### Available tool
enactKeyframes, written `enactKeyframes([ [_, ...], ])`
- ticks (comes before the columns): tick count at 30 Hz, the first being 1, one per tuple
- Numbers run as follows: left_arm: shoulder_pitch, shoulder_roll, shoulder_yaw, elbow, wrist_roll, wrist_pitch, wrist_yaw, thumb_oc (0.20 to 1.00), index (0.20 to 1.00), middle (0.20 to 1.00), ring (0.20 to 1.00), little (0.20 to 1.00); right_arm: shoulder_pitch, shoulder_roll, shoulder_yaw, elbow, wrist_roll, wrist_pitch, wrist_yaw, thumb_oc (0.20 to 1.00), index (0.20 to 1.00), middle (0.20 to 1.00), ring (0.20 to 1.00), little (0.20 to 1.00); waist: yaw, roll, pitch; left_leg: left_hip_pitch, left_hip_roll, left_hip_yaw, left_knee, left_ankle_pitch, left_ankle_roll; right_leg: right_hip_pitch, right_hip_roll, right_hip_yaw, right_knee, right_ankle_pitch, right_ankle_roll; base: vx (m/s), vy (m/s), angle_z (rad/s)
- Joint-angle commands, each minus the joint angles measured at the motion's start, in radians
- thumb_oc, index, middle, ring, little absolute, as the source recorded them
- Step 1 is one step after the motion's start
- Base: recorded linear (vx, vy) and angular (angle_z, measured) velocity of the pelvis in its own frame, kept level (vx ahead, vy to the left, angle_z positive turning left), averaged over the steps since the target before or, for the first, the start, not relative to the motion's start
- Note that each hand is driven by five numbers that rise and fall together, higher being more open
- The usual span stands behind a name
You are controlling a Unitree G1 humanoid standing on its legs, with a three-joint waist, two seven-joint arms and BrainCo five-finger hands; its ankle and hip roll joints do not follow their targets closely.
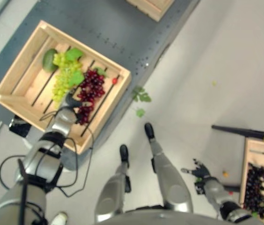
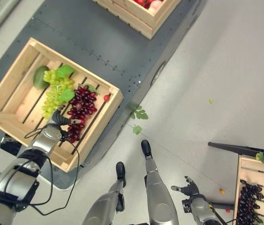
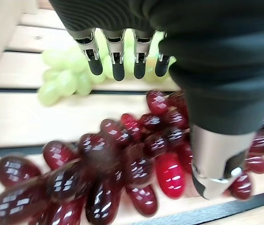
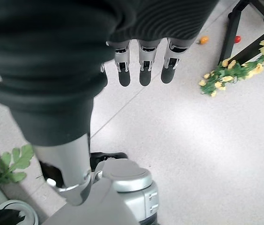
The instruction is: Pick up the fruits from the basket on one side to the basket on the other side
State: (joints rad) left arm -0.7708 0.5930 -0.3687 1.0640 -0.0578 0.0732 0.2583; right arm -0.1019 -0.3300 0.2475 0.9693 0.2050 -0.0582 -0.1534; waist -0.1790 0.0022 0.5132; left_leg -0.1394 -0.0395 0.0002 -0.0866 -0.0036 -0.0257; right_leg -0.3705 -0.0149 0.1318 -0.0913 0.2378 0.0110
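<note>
A wooden crate (image 1: pixel 17 61) on the dark grey table holds a green fruit (image 1: pixel 49 59), a bunch of green grapes (image 1: pixel 64 79), a bunch of red grapes (image 1: pixel 91 86) and a small red fruit (image 1: pixel 114 80). My left hand (image 1: pixel 70 101) hovers just over the near end of the red grapes (image 3: pixel 122 164). Its fingers (image 3: pixel 118 65) are straight and open, and its thumb (image 3: pixel 218 159) is over the bunch. My right hand (image 1: pixel 198 171) hangs open low at the right over the floor. It is left of a second crate (image 1: pixel 245 159) holding dark grapes (image 1: pixel 256 187).
A third crate (image 2: pixel 146 21) with red and pink fruit stands at the table's far end. Green leaves (image 1: pixel 141 96) and a small orange fruit (image 1: pixel 225 174) lie on the floor. A black stand leg (image 1: pixel 244 132) and yellow flowers (image 4: pixel 230 70) are near the right crate.
</note>
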Motion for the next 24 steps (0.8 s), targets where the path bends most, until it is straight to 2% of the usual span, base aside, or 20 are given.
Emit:
enactKeyframes([
  [1,-0.050,0.064,0.046,0.047,-0.041,-0.009,0.071,1.000,1.000,1.000,1.000,1.000,0.046,-0.001,0.017,0.003,0.035,-0.018,-0.024,1.000,1.000,1.000,1.000,1.000,0.016,-0.032,-0.024,-0.087,-0.043,-0.043,0.013,0.021,0.006,-0.030,-0.017,0.005,0.021,-0.052,0.136,0.00,0.000,0.00],
  [10,0.059,0.071,0.125,0.005,-0.125,-0.021,0.061,1.000,1.000,1.000,1.000,1.000,0.029,0.008,0.018,0.022,0.036,-0.012,-0.026,1.000,1.000,1.000,1.000,1.000,0.038,-0.037,-0.023,-0.090,-0.042,-0.055,0.014,0.021,0.006,-0.029,-0.019,-0.005,0.021,-0.053,0.134,0.00,0.000,0.00],
  [16,0.084,0.061,0.130,-0.007,-0.146,-0.020,0.039,1.000,1.000,1.000,1.000,1.000,0.008,0.008,0.024,0.022,0.030,-0.004,-0.025,1.000,1.000,1.000,1.000,1.000,0.045,-0.047,-0.017,-0.090,-0.038,-0.062,0.014,0.023,0.004,-0.024,-0.021,-0.015,0.020,-0.053,0.134,0.00,-0.002,0.01],
  [24,0.126,-0.015,0.111,-0.094,-0.181,-0.035,-0.003,1.000,1.000,1.000,1.000,1.000,-0.011,0.006,0.015,0.020,0.030,0.002,-0.030,1.000,1.000,1.000,1.000,1.000,0.051,-0.064,-0.008,-0.103,-0.037,-0.067,0.011,0.029,0.003,-0.032,-0.023,-0.020,0.018,-0.049,0.130,-0.01,-0.002,0.03],
])
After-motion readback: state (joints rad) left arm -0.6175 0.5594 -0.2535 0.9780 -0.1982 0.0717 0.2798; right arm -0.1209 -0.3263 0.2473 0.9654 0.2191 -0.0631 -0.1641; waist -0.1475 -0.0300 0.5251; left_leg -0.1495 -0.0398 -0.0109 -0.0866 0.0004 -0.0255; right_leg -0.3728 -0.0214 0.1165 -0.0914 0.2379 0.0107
